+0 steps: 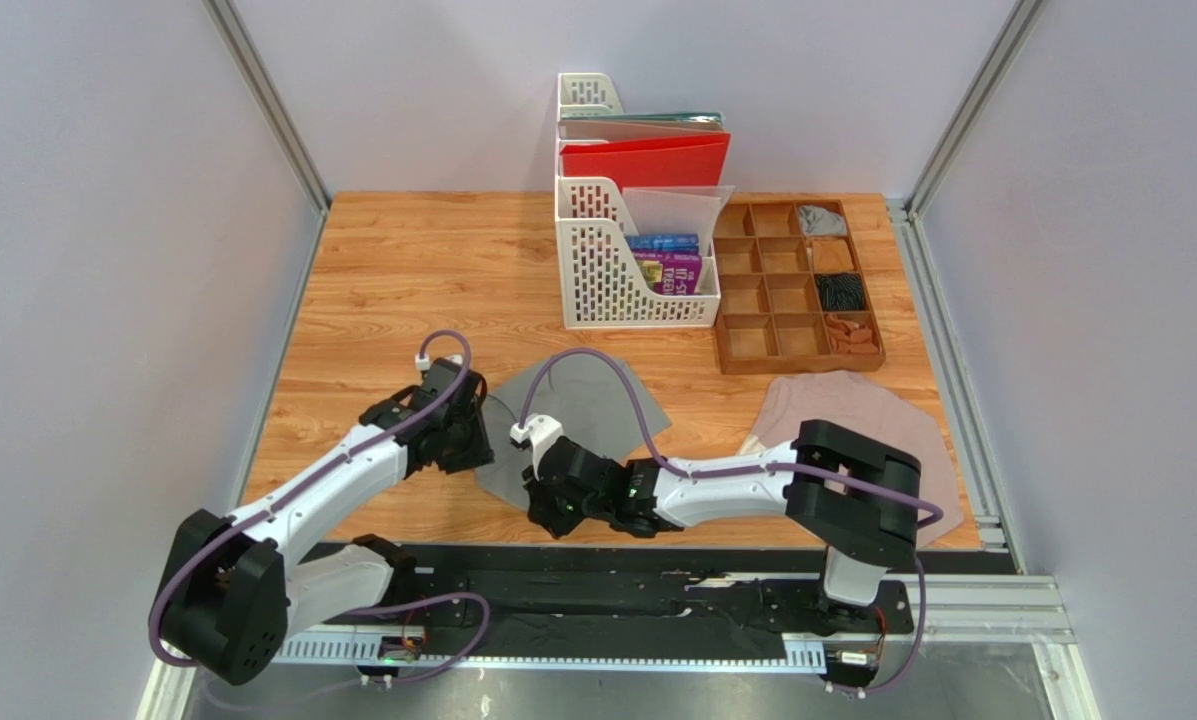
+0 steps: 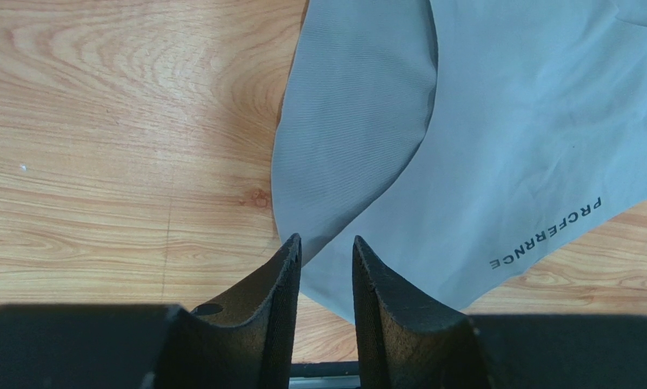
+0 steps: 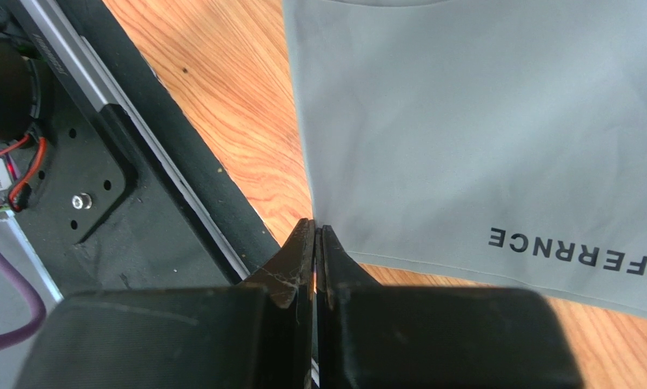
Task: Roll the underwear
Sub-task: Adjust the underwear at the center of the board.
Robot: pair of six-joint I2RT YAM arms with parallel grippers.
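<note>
The grey underwear (image 2: 497, 121) lies spread flat. Its smoother panel overlaps a ribbed flap, and a small line of black print runs near one hem. Its near edge tapers to a point just ahead of the left pincer (image 2: 326, 243), and one corner meets the tips of the right pincer (image 3: 314, 229). The pinkish-beige underwear (image 1: 845, 408) lies flat, well to the right of the right pincer.

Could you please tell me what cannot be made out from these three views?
- Right wrist view: whether the shut right gripper actually pinches the corner of the grey underwear; its own fingertips hide the contact.
- Right wrist view: the printed word is cut off by the right edge.
- Top view: the near side of the pink underwear, covered by the right arm.
- Top view: the contents of the wooden tray, too small.
</note>
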